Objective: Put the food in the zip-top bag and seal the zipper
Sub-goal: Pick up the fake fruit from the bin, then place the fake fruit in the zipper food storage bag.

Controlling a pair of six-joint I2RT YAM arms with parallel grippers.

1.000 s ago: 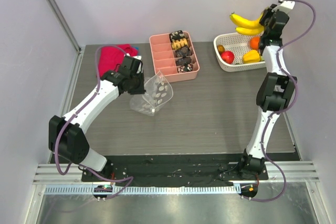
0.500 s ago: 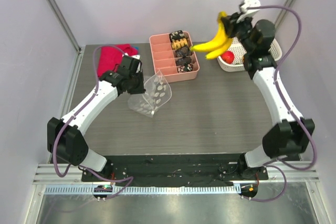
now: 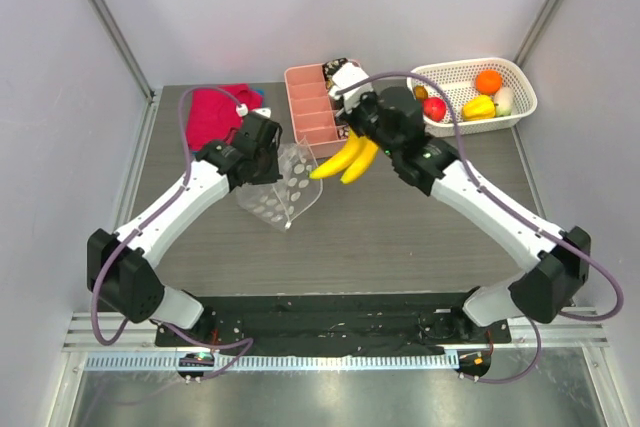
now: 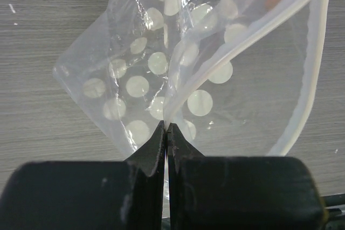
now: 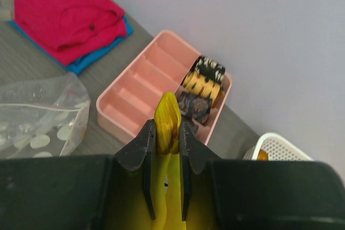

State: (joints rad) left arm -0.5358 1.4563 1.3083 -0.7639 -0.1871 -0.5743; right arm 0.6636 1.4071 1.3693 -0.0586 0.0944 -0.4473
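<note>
My left gripper [image 3: 262, 147] [image 4: 166, 125] is shut on the edge of the clear zip-top bag [image 3: 282, 185] [image 4: 161, 74] printed with white dots and holds its mouth up and open toward the right. The pale zipper [image 4: 310, 79] runs along the open mouth. My right gripper [image 3: 352, 119] [image 5: 167, 127] is shut on the stem of the yellow bananas [image 3: 347, 159] [image 5: 167, 117]. The bananas hang just right of the bag's mouth. A red apple [image 3: 434, 108], an orange [image 3: 488, 81], a yellow pepper [image 3: 479, 107] and a white piece [image 3: 503, 101] lie in the white mesh basket [image 3: 452, 72].
A pink divided tray [image 3: 308, 112] [image 5: 140, 87] with dark snacks stands at the back middle, under my right wrist. A red cloth on a blue one [image 3: 212, 112] [image 5: 70, 17] lies at the back left. Grey walls close in the back and sides.
My right arm has swung left from the basket with the bananas, which now hang beside the bag's mouth. My left gripper has shifted slightly right, still holding the bag.
</note>
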